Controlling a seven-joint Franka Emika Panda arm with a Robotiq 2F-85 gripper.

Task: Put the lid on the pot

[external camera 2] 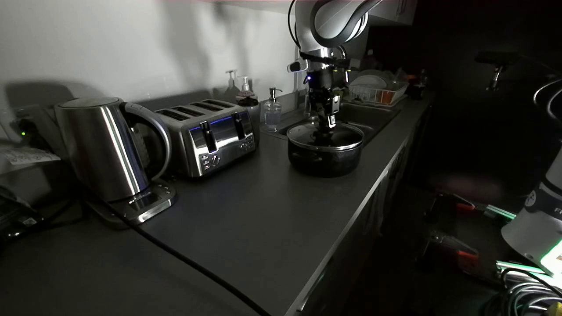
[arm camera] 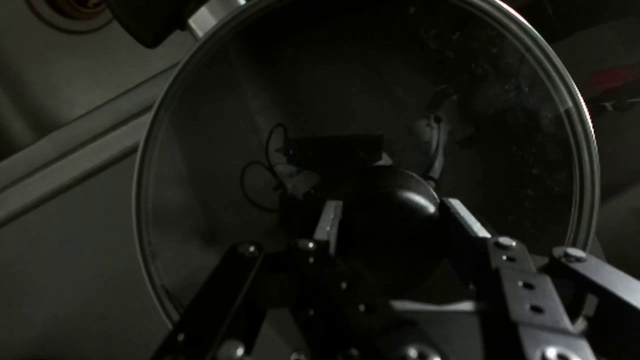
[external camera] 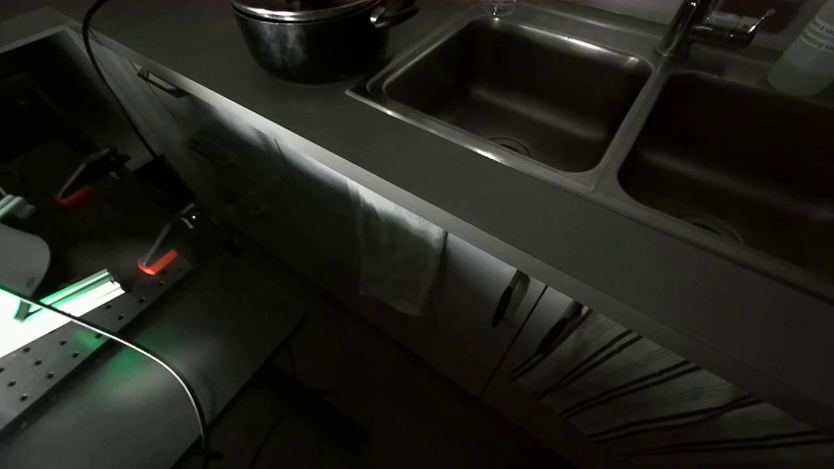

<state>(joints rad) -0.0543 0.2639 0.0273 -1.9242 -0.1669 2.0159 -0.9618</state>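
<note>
The pot (external camera: 313, 55) is round, dark and shiny and stands upright on the counter beside the sink. It also shows in an exterior view (external camera 2: 322, 162). Its side handle (external camera: 394, 13) points toward the sink side. The lid (external camera 2: 344, 136), clear glass with a metal rim, lies level on the pot's mouth; no gap shows. In the wrist view the lid (arm camera: 215, 125) fills the middle, with a round black knob (arm camera: 395, 205). My gripper (arm camera: 392, 215) is partly closed, its two fingers against both sides of the knob. In an exterior view the gripper (external camera 2: 327, 125) points straight down at the lid.
A kettle (external camera 2: 103, 149), a toaster (external camera 2: 215, 136) and a soap bottle (external camera 2: 272, 112) stand along the wall. The double sink (external camera: 625, 146) lies beside the pot, with a dish rack (external camera 2: 382, 94) beyond. A black cable (external camera 2: 189, 261) crosses the counter.
</note>
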